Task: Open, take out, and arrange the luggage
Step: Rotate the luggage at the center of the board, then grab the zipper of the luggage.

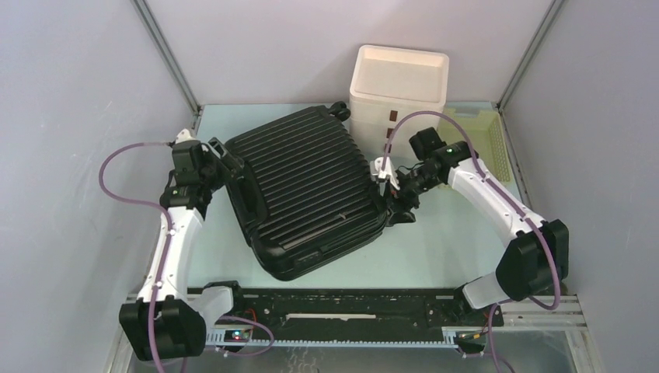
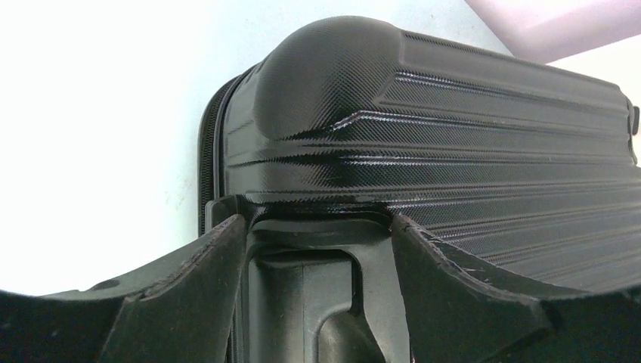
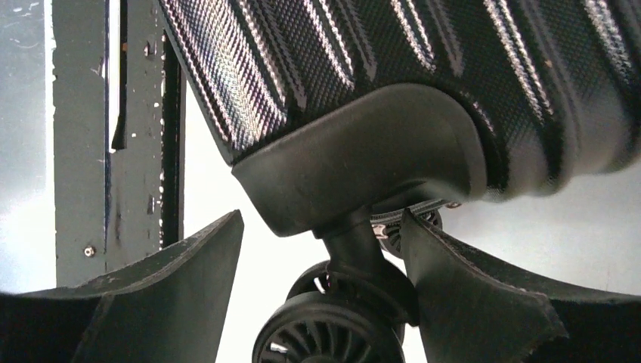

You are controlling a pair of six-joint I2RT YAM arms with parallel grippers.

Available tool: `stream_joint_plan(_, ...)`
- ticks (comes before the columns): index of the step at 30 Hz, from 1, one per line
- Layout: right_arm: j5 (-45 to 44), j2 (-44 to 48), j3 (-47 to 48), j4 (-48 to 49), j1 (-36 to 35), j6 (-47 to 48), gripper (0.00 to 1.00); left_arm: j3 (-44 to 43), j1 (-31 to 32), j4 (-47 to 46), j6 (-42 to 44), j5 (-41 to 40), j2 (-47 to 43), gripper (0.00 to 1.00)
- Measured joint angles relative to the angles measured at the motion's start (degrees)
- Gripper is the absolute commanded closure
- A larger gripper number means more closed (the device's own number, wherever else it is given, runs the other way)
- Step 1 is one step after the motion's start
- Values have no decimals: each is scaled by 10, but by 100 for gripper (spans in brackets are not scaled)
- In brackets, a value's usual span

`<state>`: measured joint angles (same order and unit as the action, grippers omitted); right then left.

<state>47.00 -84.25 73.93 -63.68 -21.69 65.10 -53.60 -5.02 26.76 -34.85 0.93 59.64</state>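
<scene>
Sitting just beyond the luggage (image 1: 307,190) are a white box (image 1: 400,81) and yellow basket (image 1: 488,130).

walls (image 1: 78,93): pale grey panels | table (image 1: 435,249): pale green top | light: even

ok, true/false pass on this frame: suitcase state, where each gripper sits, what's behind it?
1. The luggage is closed. True.
2. It stands upright. False: it lies flat on the table.
3. The right gripper straddles a caster wheel. True.
4. The white drawer box stands behind the luggage. True.
5. The left gripper is at the drawer box. False: it is at the luggage's left side, fingers flanking the side handle.
</scene>
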Motion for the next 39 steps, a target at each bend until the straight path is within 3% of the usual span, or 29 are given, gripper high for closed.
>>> stream_joint_plan(8, -23, 19, -10, 52, -46, -89, 12, -42, -13, -31, 10, 18, 63, 24)
stream_joint_plan(15, 85, 125, -33, 44, 58, -103, 0, -50, -17, -31, 35, 39, 64, 21)
stream_joint_plan(18, 141, 197, -84, 54, 123, -100, 0, -49, -17, -33, 52, 58, 34, 18)
stream_joint_plan(24, 238, 307, -248, 115, 227, -94, 0, -7, -16, -55, 81, 125, -131, 1)
stream_joint_plan(27, 271, 331, -309, 128, 258, -59, 0, 23, -16, -61, 78, 176, -188, 0)
stream_joint_plan(34, 289, 285, -335, 173, 262, -30, 0, 58, -2, -91, 52, 331, -209, 0)
stream_joint_plan(39, 286, 193, -335, 220, 254, -12, 8, 72, 122, -100, 90, 357, -220, 0)
